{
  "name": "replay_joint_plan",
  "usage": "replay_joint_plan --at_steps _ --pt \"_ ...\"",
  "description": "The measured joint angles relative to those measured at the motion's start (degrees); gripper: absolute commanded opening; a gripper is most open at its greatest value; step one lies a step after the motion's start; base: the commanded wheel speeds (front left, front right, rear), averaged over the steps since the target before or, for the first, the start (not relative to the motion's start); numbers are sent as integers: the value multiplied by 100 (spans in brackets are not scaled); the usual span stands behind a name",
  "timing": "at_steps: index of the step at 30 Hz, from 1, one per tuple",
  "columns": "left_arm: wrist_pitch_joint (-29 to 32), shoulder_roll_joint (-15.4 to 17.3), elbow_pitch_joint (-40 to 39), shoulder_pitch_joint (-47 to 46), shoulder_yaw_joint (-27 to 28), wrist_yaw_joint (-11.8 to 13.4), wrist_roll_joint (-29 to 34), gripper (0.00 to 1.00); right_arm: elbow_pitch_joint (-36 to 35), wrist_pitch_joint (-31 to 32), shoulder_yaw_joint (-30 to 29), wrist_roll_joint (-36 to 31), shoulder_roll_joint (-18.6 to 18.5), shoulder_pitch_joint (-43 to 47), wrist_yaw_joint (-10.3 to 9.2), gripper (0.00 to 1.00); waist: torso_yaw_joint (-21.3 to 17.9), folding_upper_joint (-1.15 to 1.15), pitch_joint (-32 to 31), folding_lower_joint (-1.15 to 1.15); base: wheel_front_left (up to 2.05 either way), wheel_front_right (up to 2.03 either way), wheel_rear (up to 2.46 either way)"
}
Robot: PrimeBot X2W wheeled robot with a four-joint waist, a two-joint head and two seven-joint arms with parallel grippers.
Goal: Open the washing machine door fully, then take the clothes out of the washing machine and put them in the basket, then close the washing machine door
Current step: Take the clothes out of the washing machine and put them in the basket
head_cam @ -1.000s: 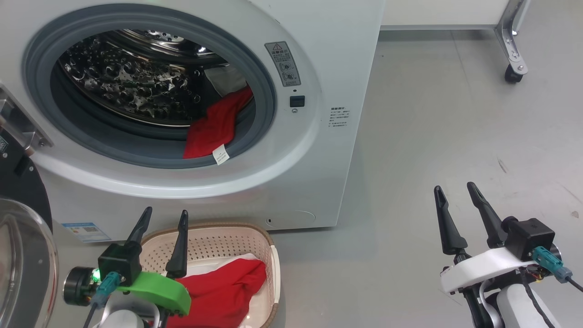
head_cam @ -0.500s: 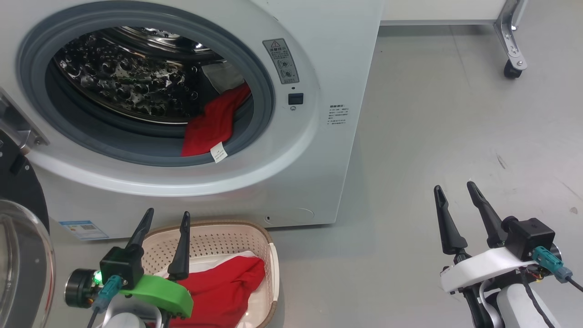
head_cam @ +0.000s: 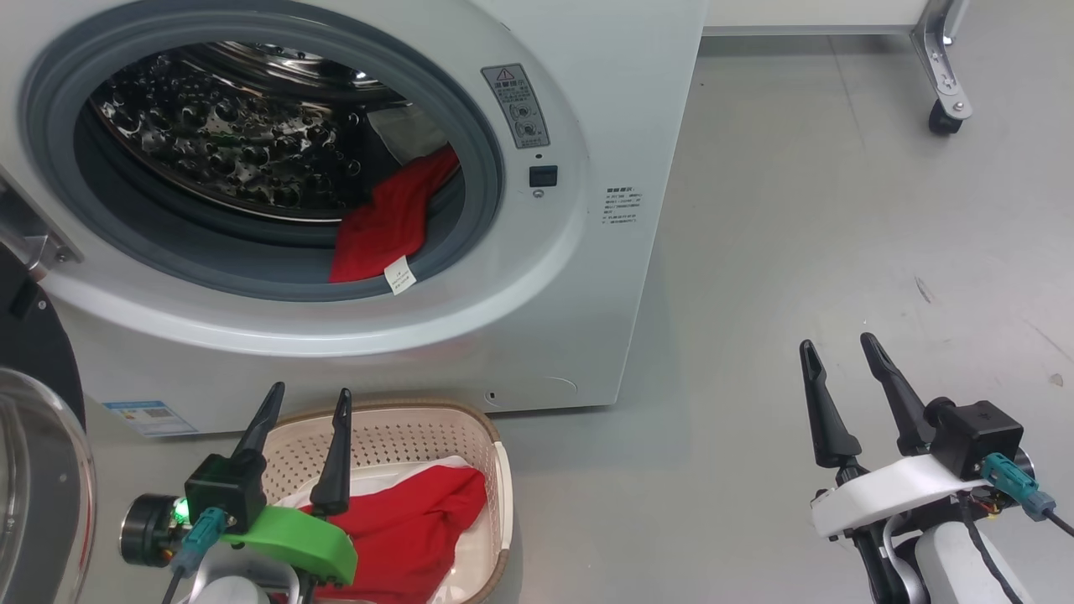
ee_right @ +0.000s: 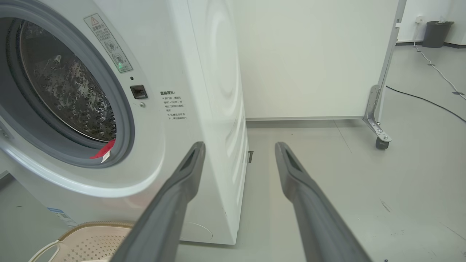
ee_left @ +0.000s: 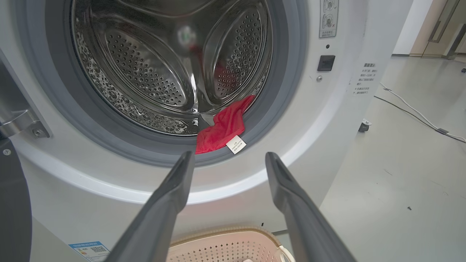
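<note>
The left pincer (head_cam: 310, 390) is held apart and empty over the basket (head_cam: 470, 417), judged ready for another reach; ahead of it a red garment (head_cam: 386, 226) is draped across the gasket (head_cam: 252, 278) of the washing machine (head_cam: 629, 84); the right pincer (head_cam: 836, 342), apart, is kept well aside.

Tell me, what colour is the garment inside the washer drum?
Red garment, white tag; left wrist view shows it best.
</note>
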Motion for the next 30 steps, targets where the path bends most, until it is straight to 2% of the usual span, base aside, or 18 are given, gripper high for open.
replay_joint_plan --at_steps 20,30 --pt "0 0 -85 3 -5 58 0 100 -22 0 -41 0 24 -3 0 100 -43 0 90 0 0 0 0" --pt "-10 31 -305 -4 204 157 -9 100 -100 0 51 0 25 -19 0 100 -165 0 315 0 0 0 0"
